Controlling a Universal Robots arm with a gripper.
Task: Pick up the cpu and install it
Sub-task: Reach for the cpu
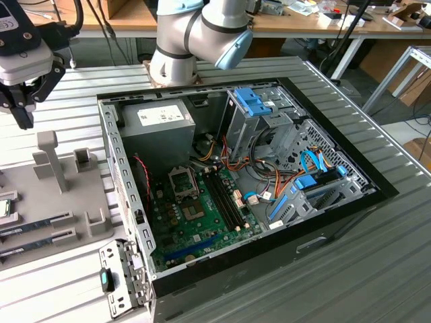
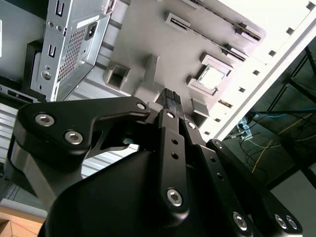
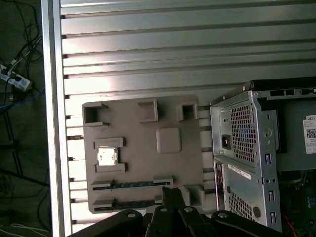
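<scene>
The cpu (image 3: pixel 107 156) is a small square chip with a shiny metal top. It lies flat in a square holder on the grey fixture plate (image 3: pixel 148 168), also seen in the second wrist view (image 2: pixel 211 78). In the exterior view the cpu (image 1: pixel 5 208) sits at the far left edge. My gripper (image 1: pixel 24 116) hangs above the plate's far end, well clear of the chip. Its fingertips (image 2: pixel 170 97) are pressed together with nothing between them, so it is shut. The motherboard's open socket (image 1: pixel 182 180) lies inside the computer case (image 1: pixel 323 222).
Two memory sticks (image 1: pixel 37 227) lie in slots on the plate, near grey upright posts (image 1: pixel 52 158). The power supply (image 1: pixel 156 124), a drive cage (image 1: pixel 259 114) and loose cables (image 1: pixel 269 188) crowd the case. A ribbed metal tabletop (image 3: pixel 173 49) surrounds everything.
</scene>
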